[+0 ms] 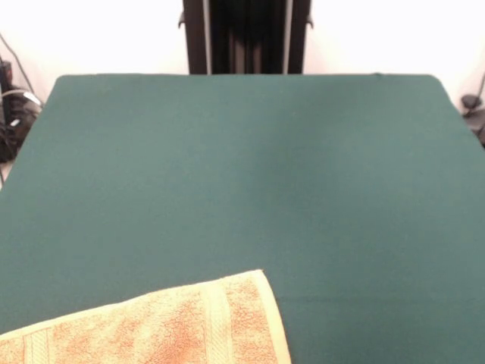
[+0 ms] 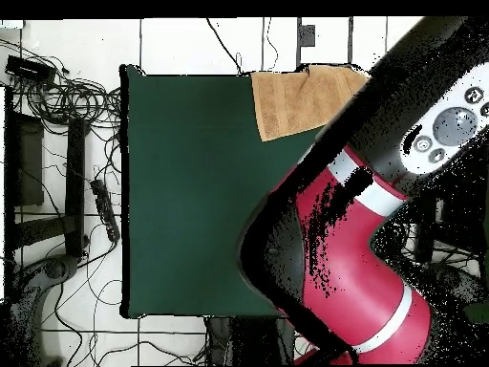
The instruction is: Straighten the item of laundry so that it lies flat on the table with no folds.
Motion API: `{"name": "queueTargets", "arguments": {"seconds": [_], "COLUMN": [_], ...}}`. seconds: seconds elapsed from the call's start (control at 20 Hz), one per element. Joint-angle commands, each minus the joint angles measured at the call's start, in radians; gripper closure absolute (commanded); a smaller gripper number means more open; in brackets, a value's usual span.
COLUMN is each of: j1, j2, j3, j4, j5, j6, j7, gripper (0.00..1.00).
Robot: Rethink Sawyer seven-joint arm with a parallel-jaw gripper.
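The orange-tan towel [image 1: 159, 326] lies at the near left corner of the dark green table [image 1: 250, 174] in the front view, its woven border band running near its right edge, part of it cut off by the picture's bottom. From overhead the towel [image 2: 291, 100] sits at the table's [image 2: 191, 191] top right, partly hidden under the red and black arm [image 2: 363, 248]. The arm hangs high over the table's right side. No gripper shows in either view.
Cables and black boxes [image 2: 57, 162] clutter the tiled floor left of the table in the overhead view. Cables [image 1: 11, 114] also lie beside the table's far left corner in the front view. The black pedestal [image 1: 246, 36] stands behind the far edge.
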Motion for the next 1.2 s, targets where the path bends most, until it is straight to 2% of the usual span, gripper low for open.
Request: {"name": "queueTargets", "arguments": {"seconds": [0.05, 0.65, 1.2], "j1": [0.027, 0.03, 0.028], "j2": [0.023, 0.038, 0.056], "j3": [0.006, -0.006, 0.005], "j4": [-0.167, -0.152, -0.163], "j5": [-0.019, -0.052, -0.028], "j6": [-0.056, -0.066, -0.092], "j7": [0.037, 0.163, 0.224], "gripper": [1.0, 1.0, 1.0]}}
